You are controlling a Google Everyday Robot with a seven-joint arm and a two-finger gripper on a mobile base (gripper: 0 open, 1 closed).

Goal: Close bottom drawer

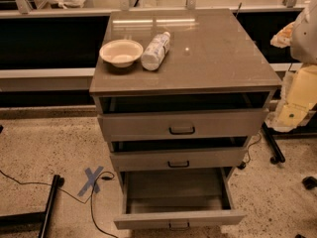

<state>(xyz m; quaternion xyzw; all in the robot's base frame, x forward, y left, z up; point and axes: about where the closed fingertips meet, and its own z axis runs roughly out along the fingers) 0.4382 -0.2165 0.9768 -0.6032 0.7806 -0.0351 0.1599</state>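
The grey cabinet (198, 58) has three drawers. The bottom drawer (179, 217) is pulled far out toward me, and its inside (176, 190) looks bare. Its slim front panel has a small dark handle (179, 225) at the picture's lower edge. The middle drawer (177, 158) and the top drawer (181, 124) each stand out a little, with dark gaps above them. My gripper (303, 33) is the pale shape at the right edge. It is higher than the cabinet top, to its right and well above the bottom drawer.
A white bowl (121, 52) and a lying plastic bottle (155, 50) sit on the cabinet top. A blue tape cross (90, 180), a black cable and a black stand leg (49, 202) are on the floor at left. Yellowish parts of my gripper and a wheeled leg (272, 145) are at right.
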